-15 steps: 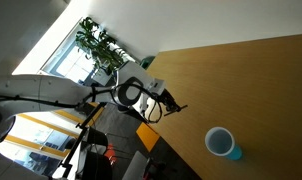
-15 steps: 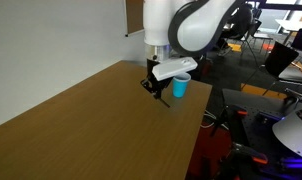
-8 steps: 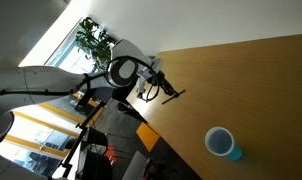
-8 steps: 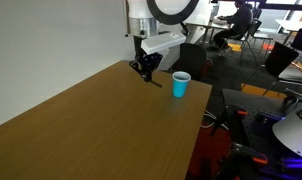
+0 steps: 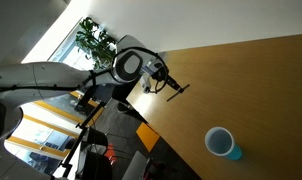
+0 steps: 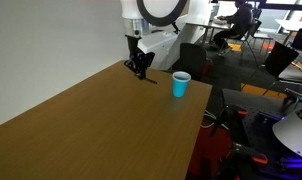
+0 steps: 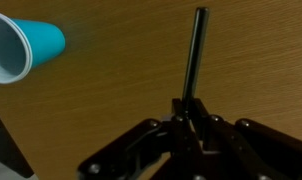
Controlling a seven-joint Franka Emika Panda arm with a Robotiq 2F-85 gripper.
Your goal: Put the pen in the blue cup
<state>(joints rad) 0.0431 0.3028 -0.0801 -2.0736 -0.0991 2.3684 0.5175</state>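
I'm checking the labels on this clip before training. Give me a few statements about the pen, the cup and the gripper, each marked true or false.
1. The gripper is closed on the pen. True.
2. The pen lies inside the blue cup. False: the pen is in the gripper, apart from the cup.
3. In both exterior views the blue cup stands upright on the wooden table. True.
4. Two cups stand on the table. False: only the one blue cup is in view.
5. The gripper is directly above the cup. False: in both exterior views it is off to one side of the cup, near a table edge.
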